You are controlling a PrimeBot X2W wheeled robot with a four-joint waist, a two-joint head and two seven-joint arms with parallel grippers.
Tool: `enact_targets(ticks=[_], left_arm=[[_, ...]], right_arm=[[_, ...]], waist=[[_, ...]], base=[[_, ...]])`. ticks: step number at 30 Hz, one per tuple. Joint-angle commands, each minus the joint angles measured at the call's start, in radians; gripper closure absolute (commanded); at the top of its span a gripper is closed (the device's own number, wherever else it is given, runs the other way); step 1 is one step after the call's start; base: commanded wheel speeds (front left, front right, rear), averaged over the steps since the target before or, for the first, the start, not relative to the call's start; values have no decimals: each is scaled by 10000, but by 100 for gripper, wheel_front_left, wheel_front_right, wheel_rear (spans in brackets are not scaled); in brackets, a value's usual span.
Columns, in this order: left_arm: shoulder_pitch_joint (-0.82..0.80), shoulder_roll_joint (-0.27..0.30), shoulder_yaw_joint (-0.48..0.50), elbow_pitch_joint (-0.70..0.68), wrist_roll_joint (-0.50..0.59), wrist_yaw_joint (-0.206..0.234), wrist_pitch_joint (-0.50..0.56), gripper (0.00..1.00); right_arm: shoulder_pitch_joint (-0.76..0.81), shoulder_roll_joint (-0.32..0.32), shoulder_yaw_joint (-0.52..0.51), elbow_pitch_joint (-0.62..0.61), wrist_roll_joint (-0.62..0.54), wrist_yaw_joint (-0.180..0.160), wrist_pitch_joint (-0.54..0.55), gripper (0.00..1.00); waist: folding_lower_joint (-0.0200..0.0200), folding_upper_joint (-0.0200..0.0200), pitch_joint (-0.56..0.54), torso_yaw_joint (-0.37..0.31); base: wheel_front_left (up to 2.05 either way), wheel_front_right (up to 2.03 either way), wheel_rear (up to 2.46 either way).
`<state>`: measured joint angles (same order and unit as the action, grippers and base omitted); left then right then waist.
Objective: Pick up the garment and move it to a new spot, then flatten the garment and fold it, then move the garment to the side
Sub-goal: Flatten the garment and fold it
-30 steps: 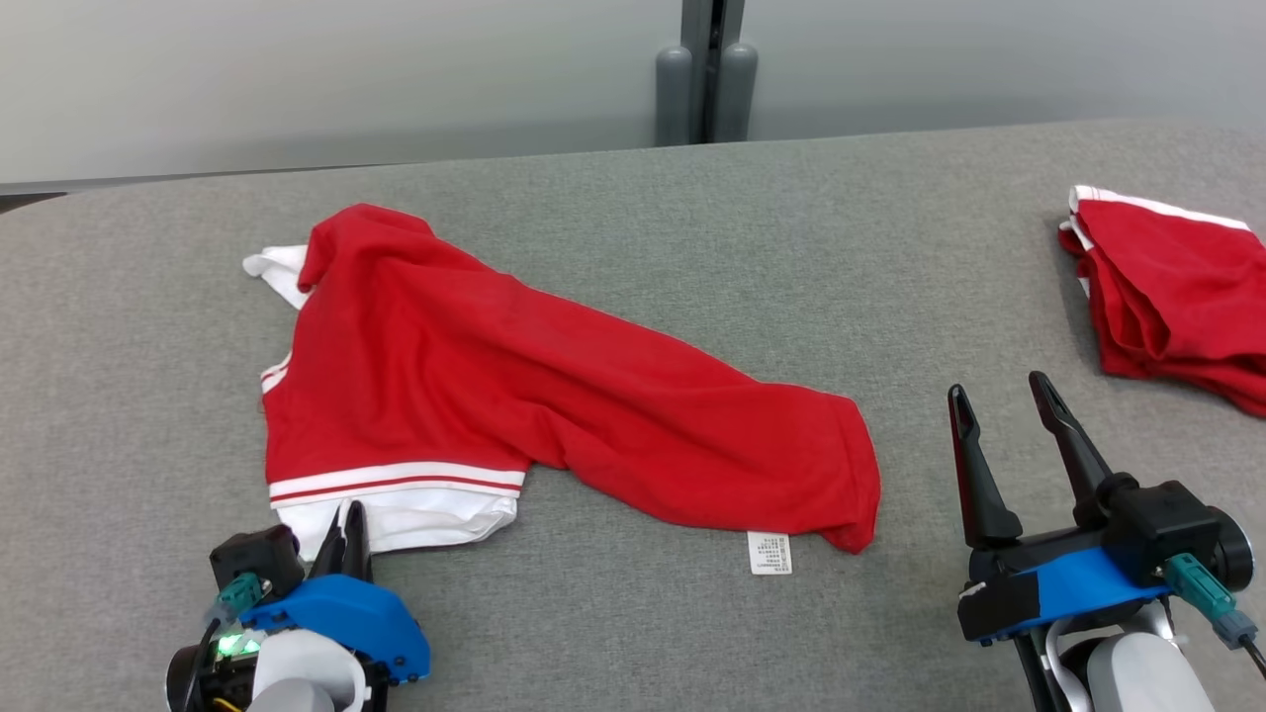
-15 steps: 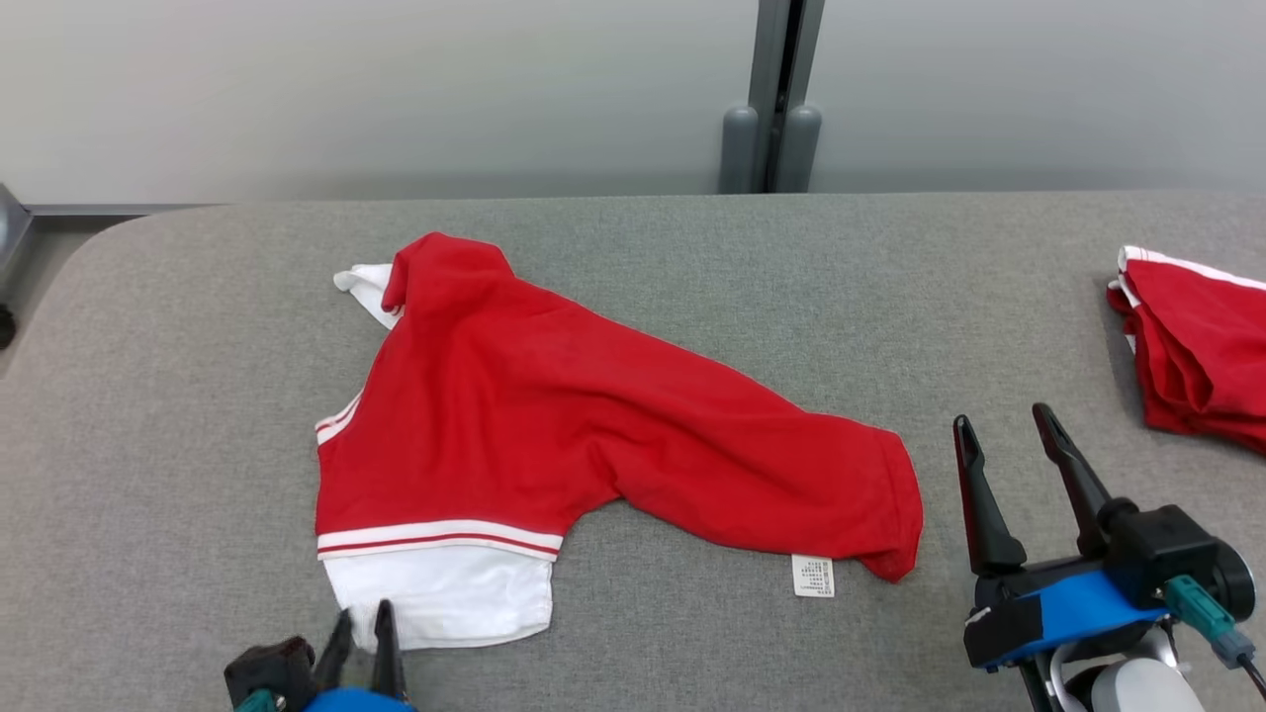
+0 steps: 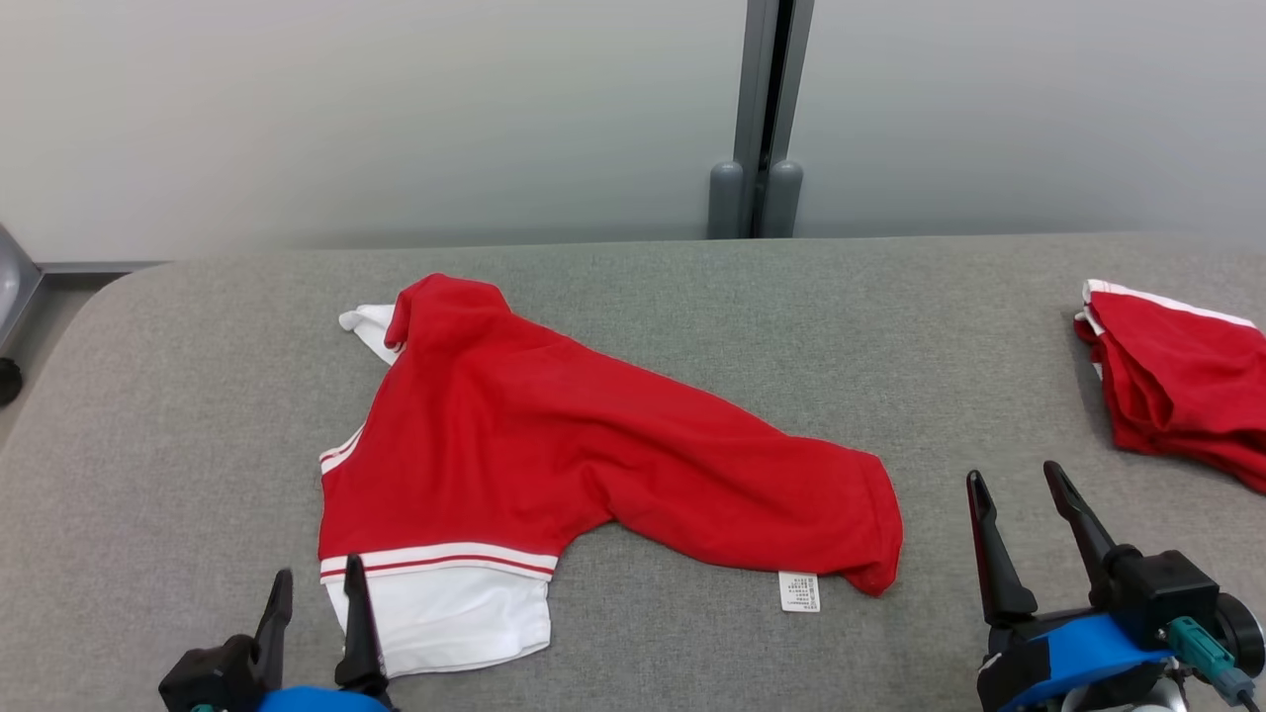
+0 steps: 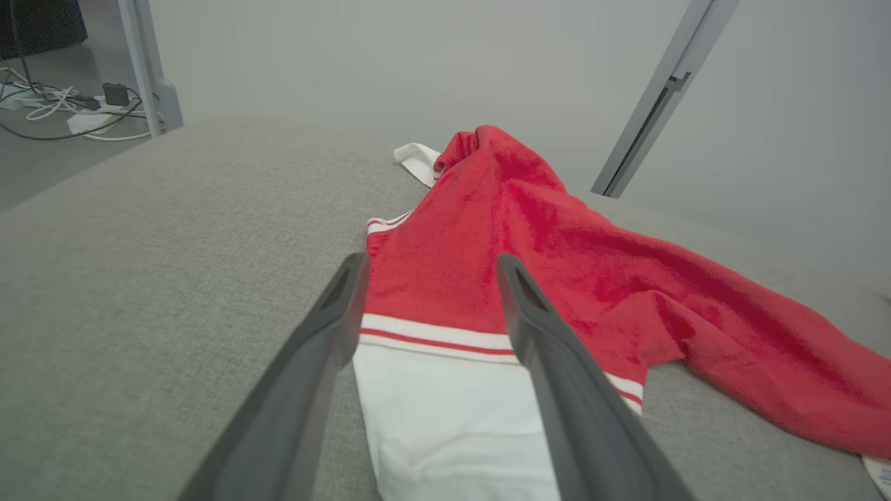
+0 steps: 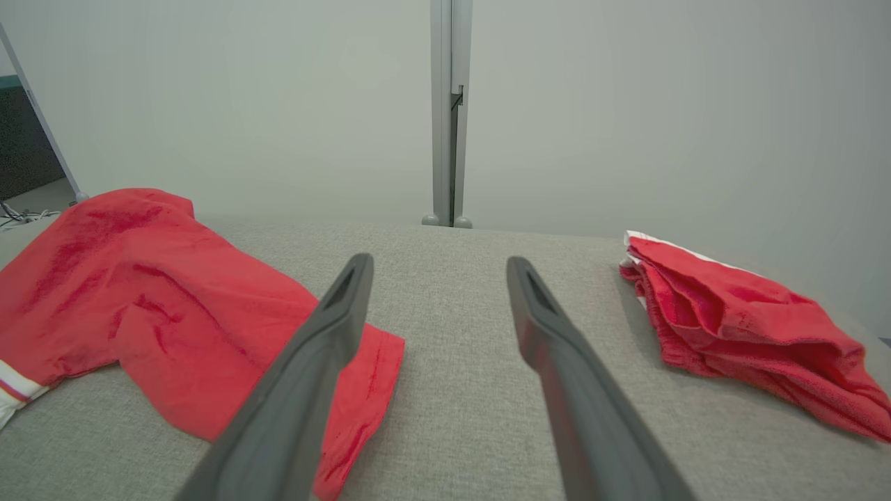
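Grey fabric table [image 3: 692,297] meets a pale wall [image 3: 396,99] (cables [image 4: 62,111] lie on the floor [image 4: 35,160] beyond). Left gripper [image 3: 318,569] and right gripper [image 3: 1014,472] gape empty near the red garment [image 3: 554,455]

Matt cloth garment [image 3: 554,465], rough woven table [image 3: 692,326]

The garment [image 3: 554,465] is lying across the middle of the table [image 3: 178,396]. A second garment [image 3: 1177,376] is sitting bunched at the far right. The left gripper [image 3: 318,567] is hanging by the first one's near-left corner. The right gripper [image 3: 1014,471] is sitting between the two, touching neither.
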<state>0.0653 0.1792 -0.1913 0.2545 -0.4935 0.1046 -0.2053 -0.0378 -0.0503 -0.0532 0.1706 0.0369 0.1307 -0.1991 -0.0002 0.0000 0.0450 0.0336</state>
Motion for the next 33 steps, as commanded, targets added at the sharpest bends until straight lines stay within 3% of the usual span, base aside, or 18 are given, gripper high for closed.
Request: enact_targets(ticks=[1, 11, 33], left_arm=[[-208, 24, -60, -218, 100, -115, -133, 0], [-191, -241, -461, -286, 218, -494, -420, 0], [-223, -187, -558, -50, 220, -424, -522, 0]], right_arm=[[159, -4, 7, 42, 49, 1, -47, 0], [266, -4, 539, 505, 353, 1, -252, 0], [-143, -3, 799, 1313, 454, 1, -583, 0]], waist=[[2, 0, -137, -68], [2, 0, -542, -190], [2, 0, -539, -59]], base=[[0, 0, 0], [0, 0, 0], [0, 0, 0]])
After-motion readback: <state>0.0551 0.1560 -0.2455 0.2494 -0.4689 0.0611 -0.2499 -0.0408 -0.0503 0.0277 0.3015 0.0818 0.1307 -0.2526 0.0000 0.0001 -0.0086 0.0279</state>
